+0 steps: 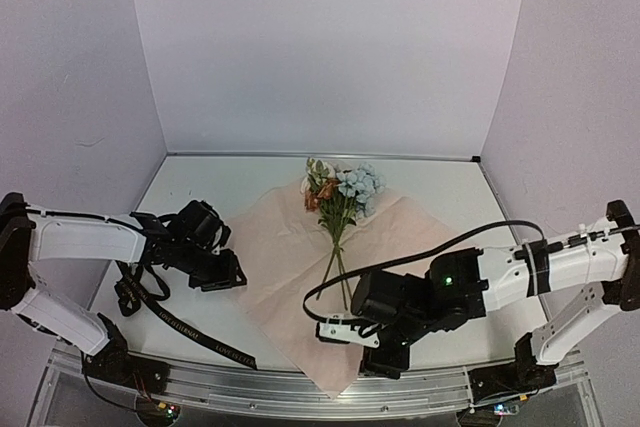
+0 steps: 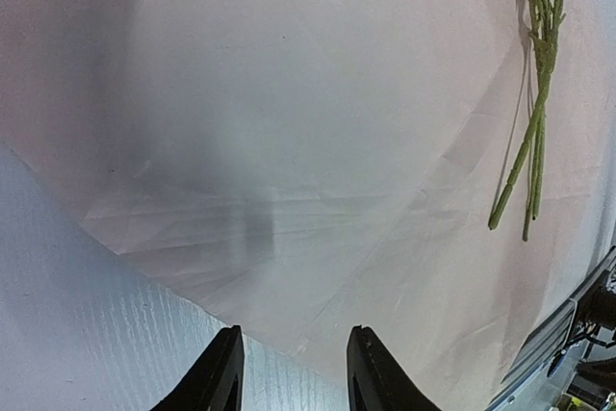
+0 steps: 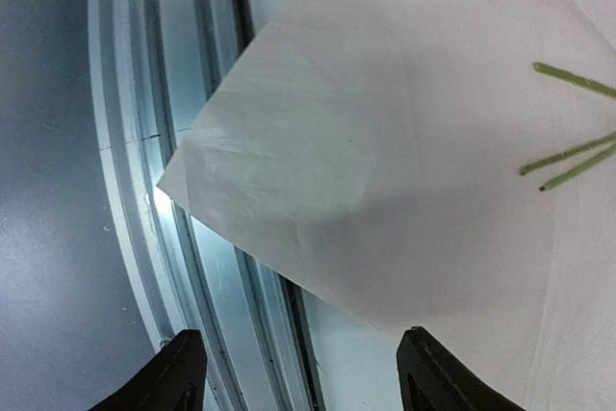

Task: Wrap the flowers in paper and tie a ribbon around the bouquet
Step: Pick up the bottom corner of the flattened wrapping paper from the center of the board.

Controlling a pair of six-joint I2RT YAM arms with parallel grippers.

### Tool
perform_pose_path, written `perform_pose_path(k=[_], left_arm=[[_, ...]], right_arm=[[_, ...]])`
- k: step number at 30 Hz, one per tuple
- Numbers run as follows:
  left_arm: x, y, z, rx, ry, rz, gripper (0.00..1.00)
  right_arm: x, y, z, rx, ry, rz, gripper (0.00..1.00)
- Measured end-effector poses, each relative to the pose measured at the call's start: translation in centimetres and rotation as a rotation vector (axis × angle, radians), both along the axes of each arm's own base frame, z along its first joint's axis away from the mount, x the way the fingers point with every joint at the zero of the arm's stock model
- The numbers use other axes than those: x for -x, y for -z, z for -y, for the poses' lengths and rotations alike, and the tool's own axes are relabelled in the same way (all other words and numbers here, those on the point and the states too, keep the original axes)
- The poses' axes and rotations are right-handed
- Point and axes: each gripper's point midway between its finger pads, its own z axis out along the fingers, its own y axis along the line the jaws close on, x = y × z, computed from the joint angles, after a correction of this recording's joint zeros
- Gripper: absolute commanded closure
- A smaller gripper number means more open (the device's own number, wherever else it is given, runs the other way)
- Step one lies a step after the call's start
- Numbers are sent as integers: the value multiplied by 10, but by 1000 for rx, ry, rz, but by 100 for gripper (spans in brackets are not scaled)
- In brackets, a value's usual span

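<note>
We found the paper flat, its 6 o'clock corner over the rail, the flowers on it toward 12 o'clock, the ribbon beside it at 8 o'clock, left gripper and right gripper both spread, empty.

Left gripper hovers, jaws parted and empty, at the paper edge; green flower stems lie upper right.

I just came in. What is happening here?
The flowers lie on the pink paper, which is spread flat and not yet wrapped. The left claw hovers open at the paper's left edge, the right claw open over its near corner. Both hold nothing. The ribbon lies off the paper, at the left.
</note>
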Motion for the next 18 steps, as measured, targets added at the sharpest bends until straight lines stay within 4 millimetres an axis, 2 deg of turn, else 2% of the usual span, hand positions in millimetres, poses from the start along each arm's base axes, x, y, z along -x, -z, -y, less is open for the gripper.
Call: perform_pose_path(k=[4, 12, 18], left_arm=[[-1, -5, -5, -4, -20, 22, 60], [3, -4, -16, -31, -43, 26, 60], [3, -6, -20, -42, -51, 37, 60]], right_arm=[[11, 19, -17, 51, -50, 20, 29], [12, 43, -50, 73, -24, 11, 30], [19, 51, -57, 72, 15, -13, 30]])
